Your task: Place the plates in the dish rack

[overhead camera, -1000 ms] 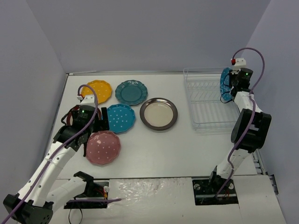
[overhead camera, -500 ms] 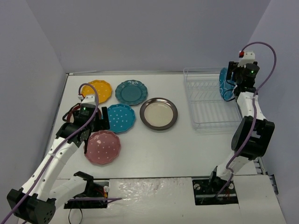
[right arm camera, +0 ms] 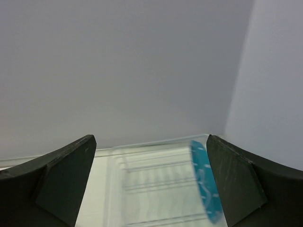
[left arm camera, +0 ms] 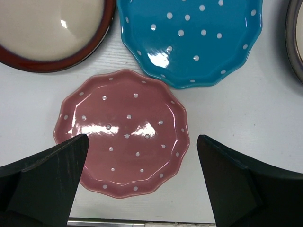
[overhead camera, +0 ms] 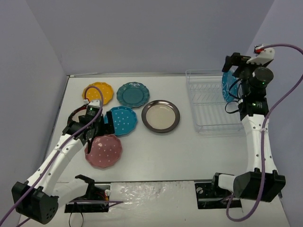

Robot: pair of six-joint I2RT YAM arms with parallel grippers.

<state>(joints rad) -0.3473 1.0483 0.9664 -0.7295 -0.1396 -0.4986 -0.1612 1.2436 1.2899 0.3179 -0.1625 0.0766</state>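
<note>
In the top view your left end effector (overhead camera: pixel 96 128) hangs with its jaws apart and empty over the 11 o'clock rim of the pink plate (overhead camera: pixel 105 151), which lies flat at 8 o'clock on the bench (overhead camera: pixel 156 156). The blue dotted plate (overhead camera: pixel 123 120) sits just beside it at 1 o'clock. The yellow plate (overhead camera: pixel 98 92), teal plate (overhead camera: pixel 133 94) and cream plate (overhead camera: pixel 161 115) lie farther back. The dish rack (overhead camera: pixel 208 101) stands at 2 o'clock and holds one standing blue plate (overhead camera: pixel 227 85) at its right end. Your right end effector (overhead camera: pixel 233 61) is raised well above that plate, but a careless swing down could knock it over. In the left wrist view the fingers straddle the pink plate, with a maroon-rimmed plate (left arm camera: pixel 47 33) near at 10 o'clock. A flat, glossy plate probably offers little lip, so a finger may skid and shove it into either neighbour, or catch two rims at once. In the right wrist view the jaws are spread with nothing between them. The rack below is blurred, so you cannot tell whether the standing plate is seated in a slot. No brand, label or writing is readable in any view.
</note>
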